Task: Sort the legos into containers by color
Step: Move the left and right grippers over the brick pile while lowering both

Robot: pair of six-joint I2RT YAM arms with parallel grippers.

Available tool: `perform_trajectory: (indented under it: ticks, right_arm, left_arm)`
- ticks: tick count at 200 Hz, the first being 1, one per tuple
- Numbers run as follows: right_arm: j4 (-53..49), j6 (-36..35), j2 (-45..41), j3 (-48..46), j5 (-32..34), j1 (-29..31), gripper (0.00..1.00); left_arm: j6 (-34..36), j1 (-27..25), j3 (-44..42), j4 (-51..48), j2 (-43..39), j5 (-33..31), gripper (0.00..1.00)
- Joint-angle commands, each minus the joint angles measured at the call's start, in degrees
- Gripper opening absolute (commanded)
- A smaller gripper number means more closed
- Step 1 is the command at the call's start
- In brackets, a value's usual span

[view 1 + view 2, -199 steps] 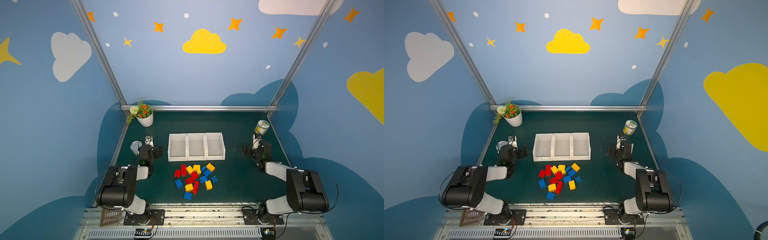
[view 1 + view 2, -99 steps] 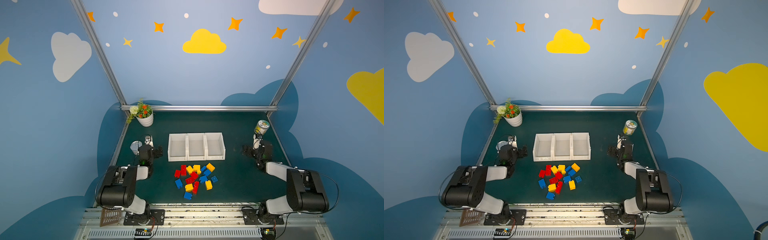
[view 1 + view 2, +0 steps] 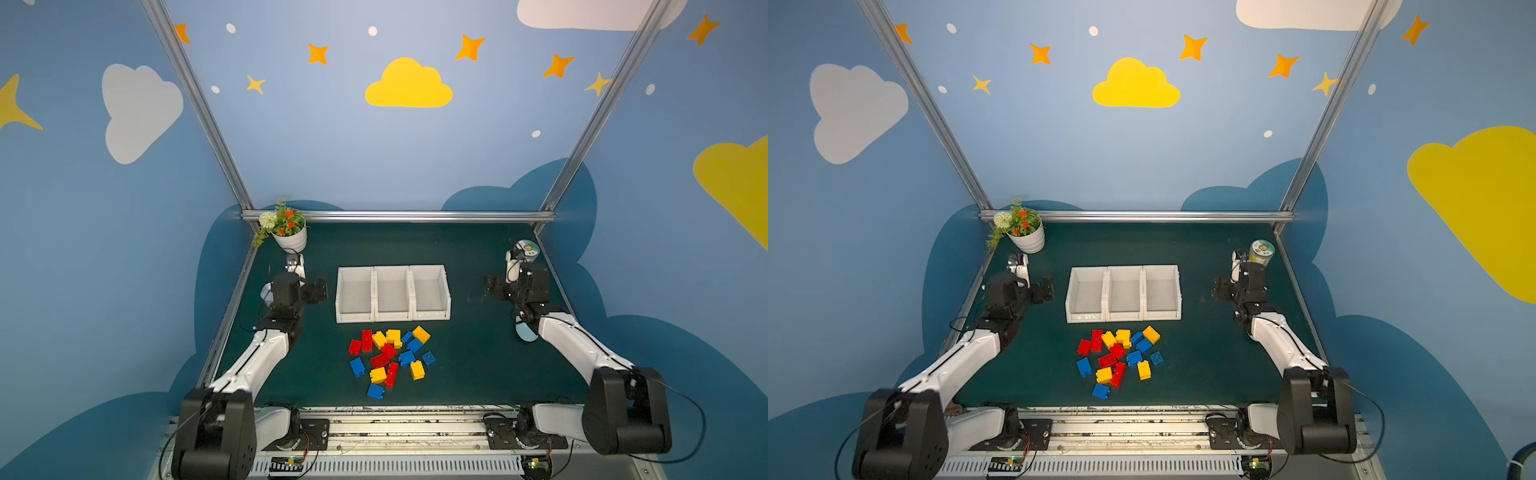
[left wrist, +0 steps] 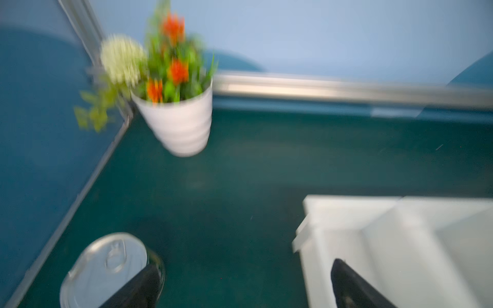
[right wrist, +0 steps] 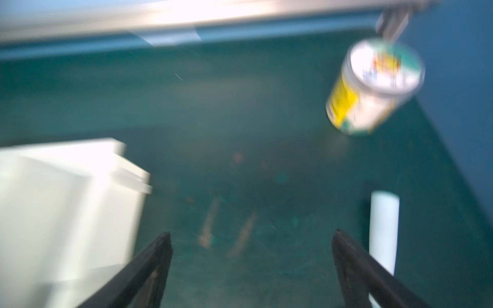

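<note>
Lying heaped just in front of the white containers [image 3: 392,318], chunky red, yellow and blue legos [image 3: 388,357] are mingling; left gripper [image 4: 243,266] and right gripper [image 5: 252,233] are gaping, holding nothing.

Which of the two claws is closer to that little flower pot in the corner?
Left. The left gripper is just in front of the flower pot; the right gripper is across the table, past the white bins.

Both arms reach forward and low, left gripper [image 4: 244,266] and right gripper [image 5: 252,233] empty, jaws spread wide
</note>
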Motion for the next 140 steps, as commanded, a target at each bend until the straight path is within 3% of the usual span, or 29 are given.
perform_trajectory:
  ticks: [1,29,77,112,140]
  right_arm:
    - [-18.57,1.81,-3.59,4.47,-1.67,7.70,0.90]
    - [-28.55,8.54,-3.22,8.32,1.29,20.71,0.87]
    - [-34.83,23.11,4.44,9.20,-0.25,37.27,0.77]
    - [-37.75,33.05,11.81,10.48,0.87,44.04,0.75]
    - [-38.31,34.50,16.82,12.82,0.82,48.07,0.74]
  left_arm:
    - [-5.48,-4.12,1.40,-23.96,-6.55,2.95,1.00]
    - [-12.07,-10.69,-1.96,-29.75,-14.67,1.63,1.00]
    - [-23.57,-21.25,-6.95,-36.97,-17.42,-0.49,1.00]
    - [-29.46,-26.23,-9.76,-40.81,-18.56,-1.74,1.00]
    - [-31.96,-27.49,-11.36,-41.94,-20.36,-2.15,1.00]
